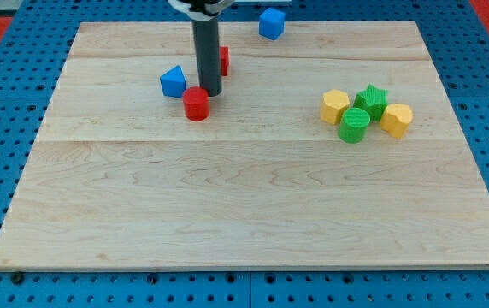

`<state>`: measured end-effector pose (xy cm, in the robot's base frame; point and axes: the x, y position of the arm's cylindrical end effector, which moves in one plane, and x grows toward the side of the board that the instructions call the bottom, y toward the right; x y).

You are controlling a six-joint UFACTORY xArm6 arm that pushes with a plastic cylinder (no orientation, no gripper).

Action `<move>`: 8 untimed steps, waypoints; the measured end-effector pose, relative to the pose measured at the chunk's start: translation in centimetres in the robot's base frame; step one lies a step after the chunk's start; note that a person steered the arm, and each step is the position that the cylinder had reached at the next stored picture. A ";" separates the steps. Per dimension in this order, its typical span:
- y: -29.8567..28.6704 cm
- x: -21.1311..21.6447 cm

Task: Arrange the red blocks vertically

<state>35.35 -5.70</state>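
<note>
Red blocks: a red cylinder (196, 103) sat upper-left of centre on the wooden bench (244, 214), w/ a second red block (224, 60) just above it twd the view's top, mostly hidden behind the rod, shape unclear. My tip (209, 92) stood btwn the two, just beside the cylinder's upper right; contact not clear. No fingers on this rig, so nothing grasped. A blue triangular block (173, 81) lay just left of the rod. A blue cube (271, 23) sat near the top edge. Well apart at right clustered a yellow block (334, 106), green star (371, 99), green cylinder (353, 125) & another yellow block (396, 120).
</note>
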 end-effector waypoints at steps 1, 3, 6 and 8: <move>3.5 0.4; -6.0 -0.2; -13.9 5.7; -1.3 5.0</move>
